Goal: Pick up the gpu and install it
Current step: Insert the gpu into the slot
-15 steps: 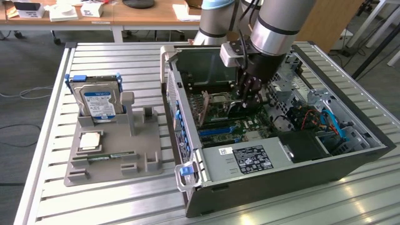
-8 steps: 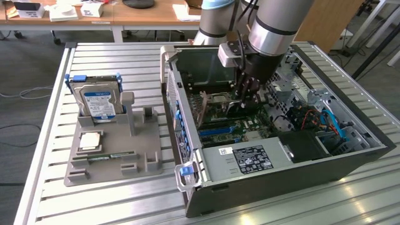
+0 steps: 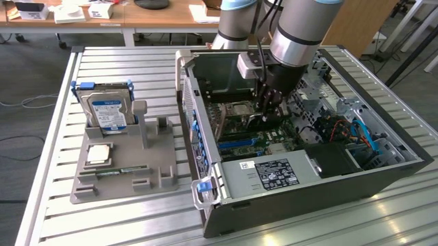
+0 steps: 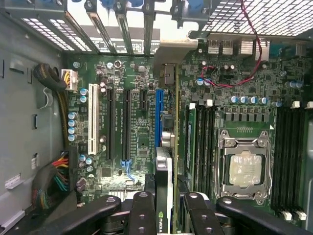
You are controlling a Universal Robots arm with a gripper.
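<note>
My gripper [image 3: 268, 102] reaches down into the open computer case [image 3: 301, 189], over the motherboard [image 3: 253, 138]. In the wrist view its black fingers [image 4: 143, 210] are shut on the gpu [image 4: 165, 171], a thin card seen edge-on with a green logo near the grip. The card stands upright and runs along the blue expansion slot [image 4: 158, 117], just beside it. Its pale metal bracket [image 4: 171, 49] reaches the slotted rear wall of the case. Whether the card's edge sits in the slot I cannot tell.
Black and white expansion slots [image 4: 108, 122] lie to one side of the card; memory sticks [image 4: 193, 147] and the processor socket [image 4: 243, 169] to the other. Cable bundles [image 4: 58, 171] hug the case wall. Outside, a grey holder [image 3: 123, 174] carries a blue-labelled hard drive [image 3: 107, 110].
</note>
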